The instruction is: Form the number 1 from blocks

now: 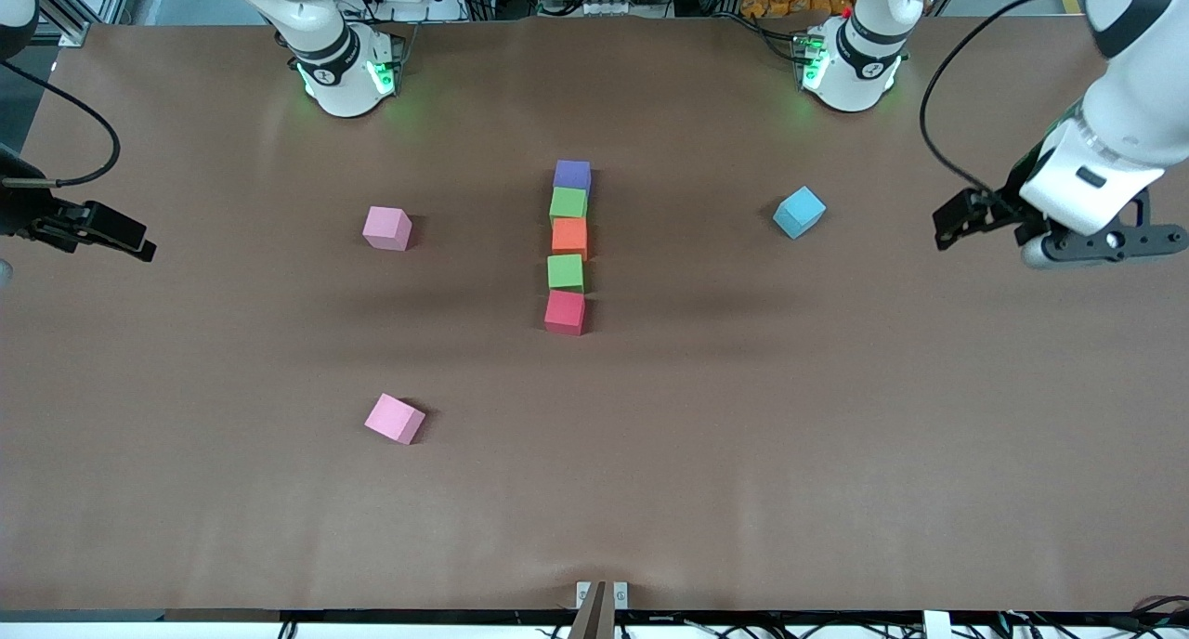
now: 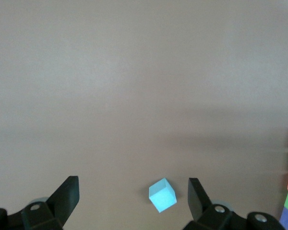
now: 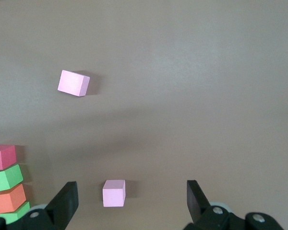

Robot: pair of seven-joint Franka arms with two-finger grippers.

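Both tools are empty and spread wide. In the front view, the left gripper hangs over the table's edge at the left arm's end, and the right gripper hangs over the edge at the right arm's end; the left arm is moving, and the right arm seems to wait.

In the middle of the brown table, five small matte foam cubes make one straight line, each touching the next. Going toward the front camera they are the purple cube, a green cube, the orange cube, a second green cube and the red cube. I judge that this line already reads as the number 1, so little or nothing is left to do.

Three spare cubes lie apart from it: the light blue cube and two pink cubes.

In the left wrist view, the open fingers frame the light blue cube lying on the table below.

In the right wrist view, the fingers are also wide apart, with one pink cube on the table below, between them.
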